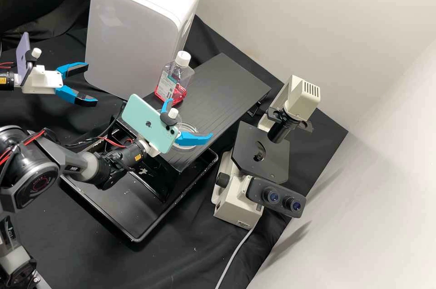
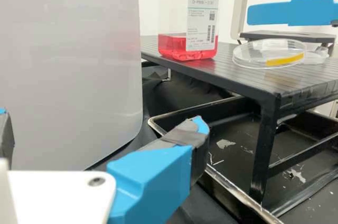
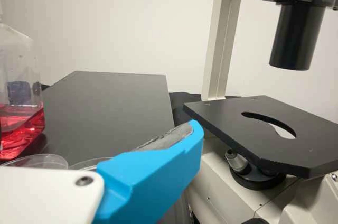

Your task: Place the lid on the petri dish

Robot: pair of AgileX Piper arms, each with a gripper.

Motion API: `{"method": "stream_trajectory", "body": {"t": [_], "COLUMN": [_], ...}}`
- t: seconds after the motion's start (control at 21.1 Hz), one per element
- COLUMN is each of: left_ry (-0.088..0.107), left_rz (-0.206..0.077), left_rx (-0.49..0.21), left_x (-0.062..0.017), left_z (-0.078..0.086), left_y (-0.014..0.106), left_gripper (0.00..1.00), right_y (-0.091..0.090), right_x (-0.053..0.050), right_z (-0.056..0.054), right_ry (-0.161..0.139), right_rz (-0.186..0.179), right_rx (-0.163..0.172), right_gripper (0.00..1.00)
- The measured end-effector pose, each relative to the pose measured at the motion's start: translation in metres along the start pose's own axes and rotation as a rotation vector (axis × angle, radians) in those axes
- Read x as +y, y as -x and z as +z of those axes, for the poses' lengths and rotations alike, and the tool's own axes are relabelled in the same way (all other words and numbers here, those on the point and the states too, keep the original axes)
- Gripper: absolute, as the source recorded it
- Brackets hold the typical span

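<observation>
Taking the raised black platform [image 1: 227, 89] as our mark, the white cabinet [image 1: 141, 21] stands against one side of it and the microscope [image 1: 263, 166] off the opposite side. A black tray [image 1: 131, 216] lies under its lower end. The flask of red medium [image 1: 173, 78] stands on the platform at the cabinet edge. The left gripper [image 1: 91, 83] hangs beyond that cabinet side of the platform, fingers apart and holding nothing. The right gripper [image 1: 190, 117] hovers over the platform's tray end, fingers spread, clamped on nothing. Beneath it lie a clear piece with a yellow stripe, which we take for the petri dish [image 2: 269, 53], and just beside it a second clear piece, likely the lid [image 2: 318, 57]. We cannot tell them apart for certain, so picking up the wrong piece is our first worry. Thin, slick plastic could also skid under a closing pinch, slide off the platform edge into the tray, or settle cocked on the rim.
</observation>
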Motion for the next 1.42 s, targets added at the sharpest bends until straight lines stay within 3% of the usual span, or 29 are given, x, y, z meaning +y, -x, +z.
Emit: {"method": "stream_trajectory", "body": {"t": [0.52,0.66,0.85,1.0,1.14,1.28,1.42], "left_ry": [0.001,0.0,0.002,0.002,0.002,0.002,0.002], "left_rz": [-0.001,-0.007,-0.013,-0.017,-0.017,-0.017,-0.017], "left_rx": [-0.003,-0.011,-0.006,-0.005,-0.005,-0.005,-0.005], "left_x": [-0.0005,-0.0025,-0.0049,-0.0059,-0.0059,-0.0059,-0.0059], "left_z": [0.002,0.004,0.004,0.003,0.003,0.003,0.003], "left_y": [0.0,-0.001,-0.001,-0.001,-0.001,-0.001,-0.001], "left_gripper": [1.0,1.0,1.0,1.0,1.0,1.0,1.0], "right_y": [0.0,0.007,0.021,0.029,0.031,0.03,0.028], "right_x": [0.0,-0.003,-0.011,-0.019,-0.03,-0.042,-0.049], "right_z": [0.0,0.0,-0.007,-0.013,-0.016,-0.014,-0.008], "right_ry": [0.0,0.0,0.0,0.027,0.054,0.089,0.105], "right_rz": [0.0,-0.012,-0.034,-0.033,-0.065,-0.092,-0.11], "right_rx": [0.0,0.0,0.033,0.077,0.092,0.083,0.056], "right_gripper": [1.0,1.0,1.0,1.0,1.0,1.0,1.0]}}
